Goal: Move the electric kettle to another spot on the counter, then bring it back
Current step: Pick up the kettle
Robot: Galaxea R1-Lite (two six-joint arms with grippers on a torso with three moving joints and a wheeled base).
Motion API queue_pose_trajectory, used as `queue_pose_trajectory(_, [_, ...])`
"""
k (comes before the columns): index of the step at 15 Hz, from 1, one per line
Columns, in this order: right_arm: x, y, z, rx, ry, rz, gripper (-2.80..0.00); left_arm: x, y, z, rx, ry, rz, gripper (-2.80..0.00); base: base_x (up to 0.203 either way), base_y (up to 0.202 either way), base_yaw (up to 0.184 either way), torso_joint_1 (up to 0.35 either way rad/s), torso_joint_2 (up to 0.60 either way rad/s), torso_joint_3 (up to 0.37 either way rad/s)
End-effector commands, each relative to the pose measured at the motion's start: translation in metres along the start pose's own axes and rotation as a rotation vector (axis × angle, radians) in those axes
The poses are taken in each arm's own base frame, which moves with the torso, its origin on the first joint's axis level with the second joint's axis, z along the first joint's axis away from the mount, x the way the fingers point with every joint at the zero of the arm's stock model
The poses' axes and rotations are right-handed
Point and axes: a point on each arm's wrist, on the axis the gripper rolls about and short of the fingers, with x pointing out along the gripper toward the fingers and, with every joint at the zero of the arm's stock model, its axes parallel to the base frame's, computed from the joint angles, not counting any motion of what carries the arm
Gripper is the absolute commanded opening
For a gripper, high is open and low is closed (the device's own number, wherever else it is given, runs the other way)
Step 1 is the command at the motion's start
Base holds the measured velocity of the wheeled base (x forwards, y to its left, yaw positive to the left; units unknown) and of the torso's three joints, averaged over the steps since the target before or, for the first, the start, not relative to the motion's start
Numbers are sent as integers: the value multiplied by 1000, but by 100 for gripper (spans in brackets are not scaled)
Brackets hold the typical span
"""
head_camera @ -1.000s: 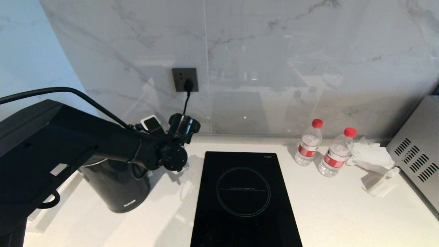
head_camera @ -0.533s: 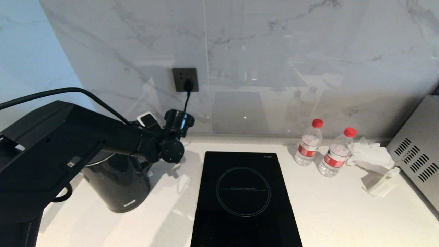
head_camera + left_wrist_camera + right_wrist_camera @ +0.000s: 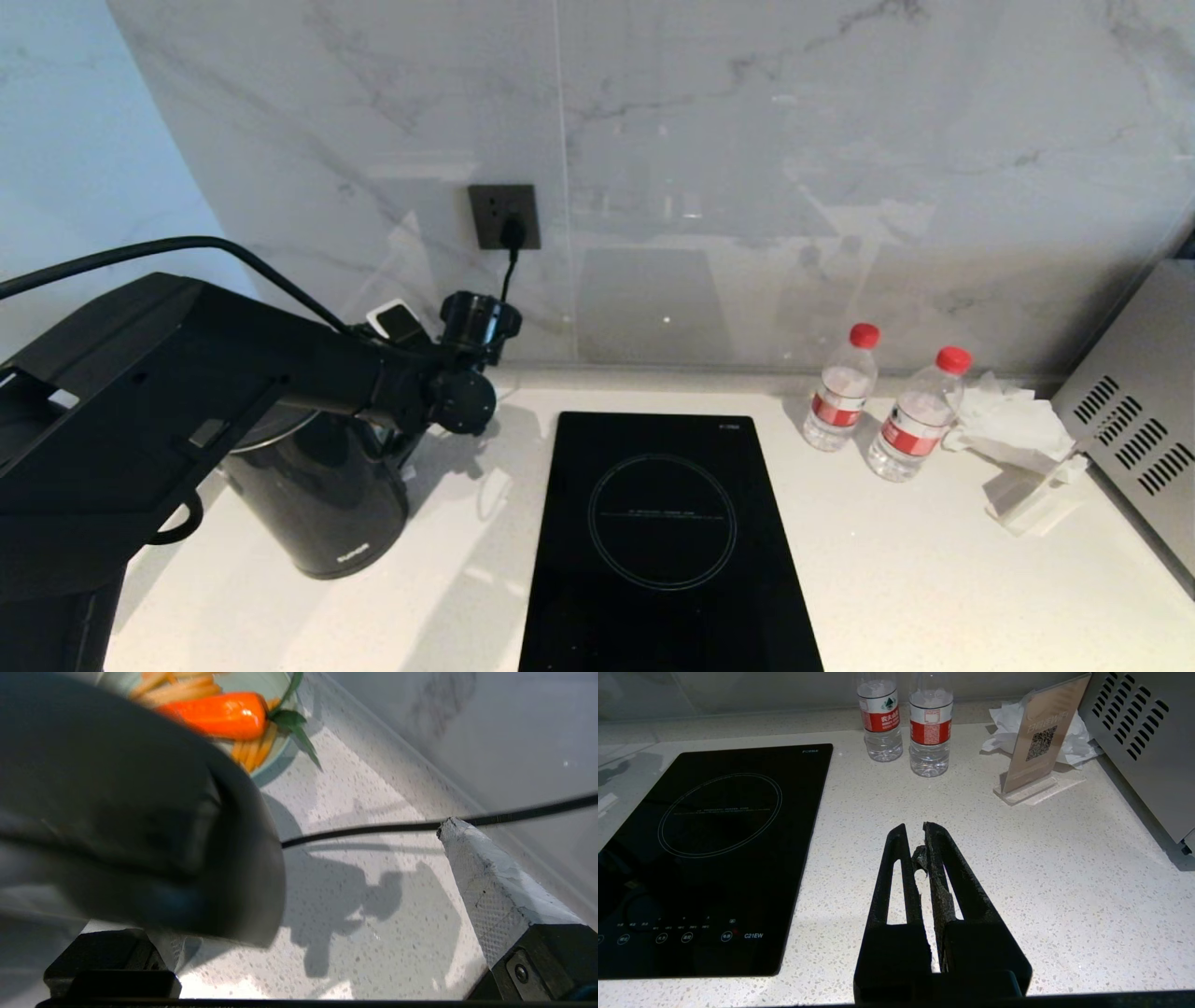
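Note:
The electric kettle (image 3: 322, 509), glossy black with white lettering low down, stands on the white speckled counter (image 3: 934, 579) at the left, partly under my left arm (image 3: 280, 383). That arm reaches over its lid towards the back wall. In the left wrist view my left gripper (image 3: 303, 858) is open wide. One grey finger (image 3: 486, 891) stands clear above the counter. The other is hidden behind a dark blurred part of the kettle (image 3: 121, 812). Nothing is gripped. My right gripper (image 3: 915, 833) hangs shut over bare counter, right of the hob.
A black glass hob (image 3: 663, 532) lies mid-counter. Two water bottles (image 3: 840, 387) (image 3: 920, 411), tissues and a sign stand (image 3: 1032, 495) sit at the back right beside a metal appliance (image 3: 1139, 439). A plugged cord (image 3: 373, 828) crosses the counter near a plate of carrots (image 3: 233, 714).
My left wrist has shifted a little left and towards the wall, and the arm's bulk has slid slightly right. The kettle and the right arm have stayed put.

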Motion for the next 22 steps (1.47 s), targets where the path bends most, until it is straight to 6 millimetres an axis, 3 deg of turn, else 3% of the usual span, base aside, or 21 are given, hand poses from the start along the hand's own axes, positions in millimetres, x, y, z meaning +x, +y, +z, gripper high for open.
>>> queue_pose_trajectory(1, [0,0,0,0,0,0,-280,-1,1,6,-9,-10,1,0,0,0,0,0,0,0])
queue_pose_trajectory(16, [0,0,0,0,0,0,-280,6,4,10,21,-14,16,0,0,0,0,0,0,0])
queue_pose_trajectory(17, [0,0,0,0,-1,0,-280,6,3,8,24,-13,16,-280,0,0,0,0,0,0])
queue_pose_trajectory(22, [0,0,0,0,0,0,-280,12,9,6,41,-10,42,-280,0,0,0,0,0,0])
